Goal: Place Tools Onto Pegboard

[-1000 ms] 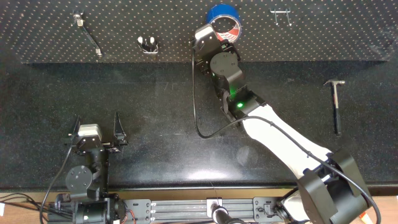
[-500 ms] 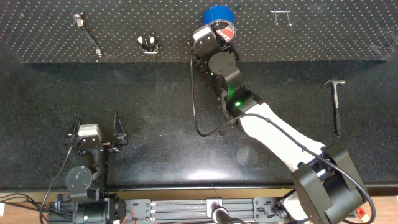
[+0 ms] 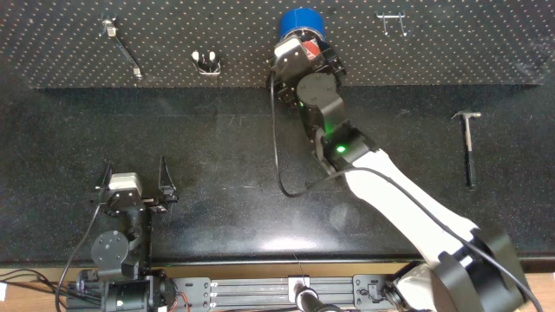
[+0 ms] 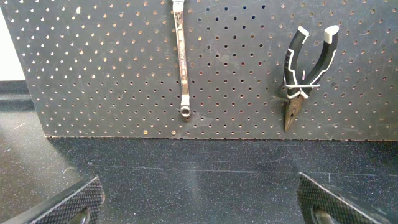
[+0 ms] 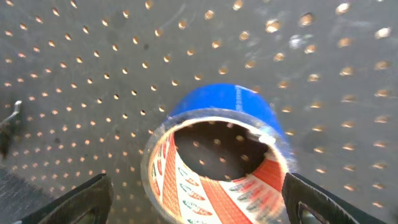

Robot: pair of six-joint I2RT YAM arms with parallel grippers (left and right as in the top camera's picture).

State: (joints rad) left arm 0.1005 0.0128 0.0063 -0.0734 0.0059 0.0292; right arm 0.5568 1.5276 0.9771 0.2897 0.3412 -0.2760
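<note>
From the top view, the pegboard (image 3: 434, 52) stands along the far edge of the tabletop (image 3: 217, 130). A wrench (image 3: 121, 48) and a pair of pliers (image 3: 205, 62) already hang on its left part. The blue tape roll (image 3: 301, 17) is up against the middle of the pegboard, and the right gripper (image 3: 303, 45) is right at it. A bare hook (image 3: 392, 22) sticks out farther to the right. A hammer (image 3: 469, 147) lies flat near the right edge of the tabletop. The left gripper (image 3: 136, 171) sits near the front left corner, open wide and holding nothing. This view tells us what is left to do: the hammer is not hung yet.

The left wrist view looks straight at the wrench (image 4: 181, 62) and the pliers (image 4: 303, 68). It makes plain how they hang: both point down, and the pliers sit in a white clip. From above you can't see that.

The right wrist view brings the tape roll (image 5: 224, 106) up close. Its hole faces the camera, and the dots of the pegboard (image 5: 93, 62) show through it. The roll sits in front of the right gripper (image 5: 196, 183). The gripper is not squeezing the roll. I can't see a peg under the roll either.

I think the step now is to finish hanging the tape roll. The roll already hangs on the pegboard. The gripper has let go and now has to back away slowly. After that, the hammer needs picking up.
</note>
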